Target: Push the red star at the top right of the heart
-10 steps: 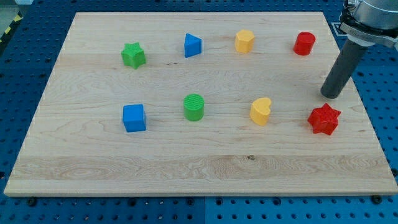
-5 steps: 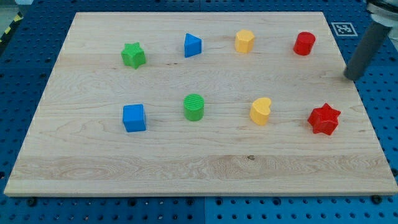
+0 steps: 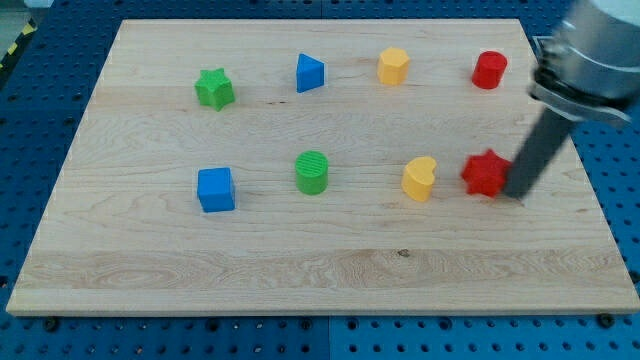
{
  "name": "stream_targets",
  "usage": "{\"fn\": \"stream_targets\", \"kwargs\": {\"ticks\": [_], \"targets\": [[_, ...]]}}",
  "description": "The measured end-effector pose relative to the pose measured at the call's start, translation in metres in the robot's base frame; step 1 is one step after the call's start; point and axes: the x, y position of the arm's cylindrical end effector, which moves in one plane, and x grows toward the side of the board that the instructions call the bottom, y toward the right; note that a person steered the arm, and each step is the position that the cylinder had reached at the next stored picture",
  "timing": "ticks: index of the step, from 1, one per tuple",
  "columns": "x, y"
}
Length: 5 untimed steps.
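Note:
The red star (image 3: 485, 173) lies on the wooden board (image 3: 320, 260), just to the right of the yellow heart (image 3: 420, 179) and about level with it, with a small gap between them. My tip (image 3: 517, 194) is right against the star's right side, slightly below its middle. The dark rod slants up to the view's right.
Along the top row stand a green star (image 3: 214, 89), a blue triangular block (image 3: 310, 73), a yellow block (image 3: 393, 66) and a red block (image 3: 490, 70). A blue cube (image 3: 215, 189) and a green cylinder (image 3: 313, 172) stand left of the heart.
The red star has slid left and slightly up, from the board's right part to beside the heart. My tip went off to the right edge, then came back behind the star.

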Motion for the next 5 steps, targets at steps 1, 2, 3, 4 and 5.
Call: {"fn": "stream_targets", "kwargs": {"ticks": [1, 2, 3, 4, 5], "targets": [[-0.058, -0.036], [-0.071, -0.038], [-0.053, -0.015], [-0.04, -0.005], [-0.04, -0.026]]}}
